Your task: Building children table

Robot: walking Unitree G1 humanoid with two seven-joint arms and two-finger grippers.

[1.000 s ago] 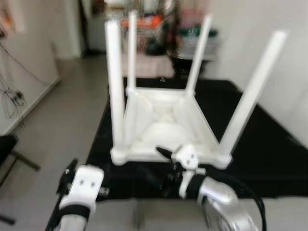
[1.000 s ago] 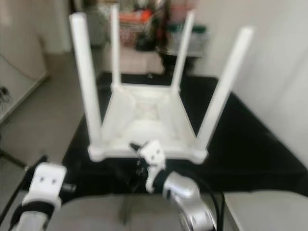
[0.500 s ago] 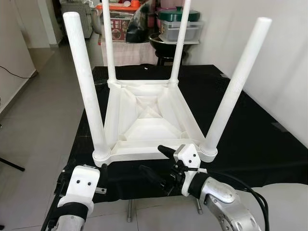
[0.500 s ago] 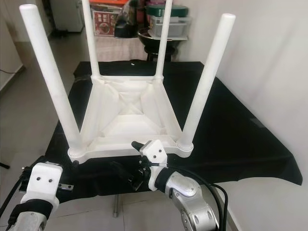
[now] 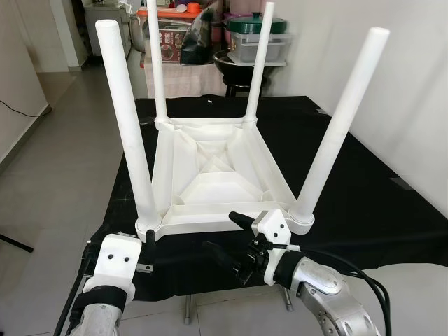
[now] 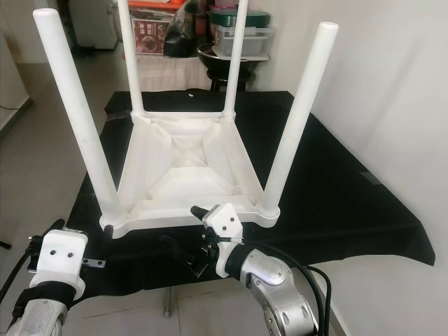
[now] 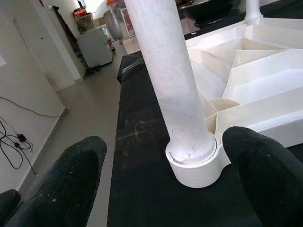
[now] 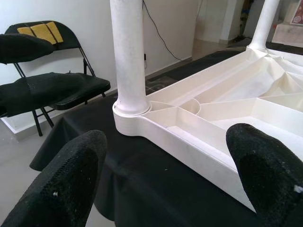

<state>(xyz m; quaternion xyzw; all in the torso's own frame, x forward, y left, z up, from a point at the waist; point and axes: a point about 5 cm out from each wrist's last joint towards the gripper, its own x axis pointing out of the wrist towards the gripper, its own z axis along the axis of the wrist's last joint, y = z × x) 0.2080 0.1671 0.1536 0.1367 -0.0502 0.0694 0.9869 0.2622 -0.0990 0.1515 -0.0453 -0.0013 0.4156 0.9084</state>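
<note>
White plastic children table [image 5: 217, 175] lies upside down on black cloth [image 5: 378, 210], four legs up.

Head view: right gripper [image 5: 234, 241] at near edge, fingers spread, clasping nothing; left gripper [image 5: 150, 236] by near-left leg [image 5: 129, 126].

Left wrist: fingers [image 7: 66, 179] parted, straddling leg socket [image 7: 194, 161], apart from it.

Right wrist: fingers [image 8: 71, 170] wide apart before frame rim.

Judgement: check leg seating; centre socket between pads before closing, push straight down.
</note>
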